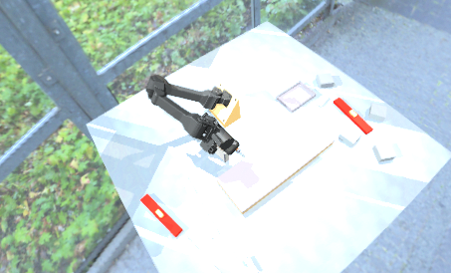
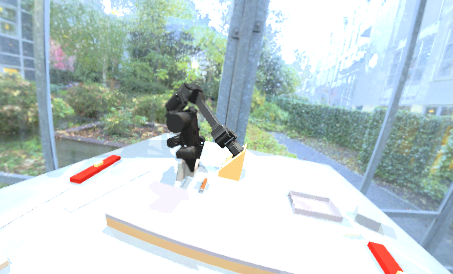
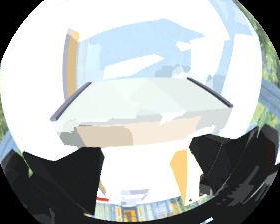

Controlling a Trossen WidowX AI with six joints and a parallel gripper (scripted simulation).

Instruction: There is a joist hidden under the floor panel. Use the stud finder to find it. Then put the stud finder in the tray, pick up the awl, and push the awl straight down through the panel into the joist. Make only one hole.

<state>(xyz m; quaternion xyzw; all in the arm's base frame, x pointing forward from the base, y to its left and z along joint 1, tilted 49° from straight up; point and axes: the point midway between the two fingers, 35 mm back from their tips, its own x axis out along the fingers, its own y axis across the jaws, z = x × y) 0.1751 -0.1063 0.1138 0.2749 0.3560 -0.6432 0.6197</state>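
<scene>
My gripper [image 1: 224,153] [image 2: 185,169] [image 3: 145,137] is shut on the stud finder [image 2: 181,175] [image 3: 141,102], a pale box with dark side strips in the wrist view. It is low near the panel's arm-side end; whether it touches the panel cannot be told. The floor panel [image 1: 282,161] [image 2: 183,246] is a white slab with a tan edge. The awl's orange handle [image 2: 203,185] shows just beside the gripper in the exterior view; the rest of the awl is washed out. The shallow tray [image 1: 296,97] [image 2: 314,205] is empty. The joist is hidden.
An orange wedge-shaped block [image 1: 232,114] [image 2: 234,167] [image 3: 179,170] stands close beside the arm. One red bar [image 1: 152,204] [image 2: 85,174] lies at one side, another [image 1: 344,107] [image 2: 382,256] beyond the tray. Several grey blocks, one of them [image 1: 326,80] [image 2: 368,220] near the tray, stand there.
</scene>
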